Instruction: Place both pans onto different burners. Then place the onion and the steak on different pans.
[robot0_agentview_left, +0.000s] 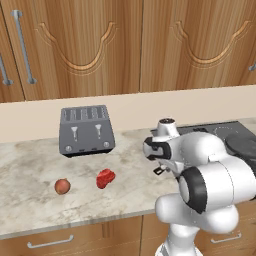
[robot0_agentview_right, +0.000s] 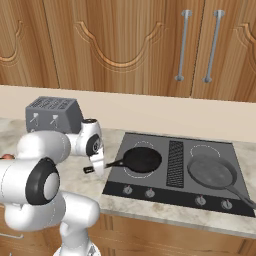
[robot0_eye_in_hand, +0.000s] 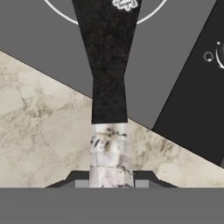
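Tool (robot0_eye_in_hand: 111, 183) clamps silver tip of black pan (robot0_agentview_right: 142, 159) handle; pan sits on near-left burner (robot0_agentview_right: 141, 161). Grey pan (robot0_agentview_right: 212, 172) on near-right burner. Onion (robot0_agentview_left: 62, 186) and steak (robot0_agentview_left: 105, 178) lie on counter (robot0_agentview_left: 30, 175), left of cooktop (robot0_agentview_right: 175, 197)

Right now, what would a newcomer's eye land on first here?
Two pans sit on the cooktop: the black pan on the front left burner, the grey pan on the right. The tool straddles the black pan's silver-tipped handle. The steak and onion lie on the counter before the toaster.
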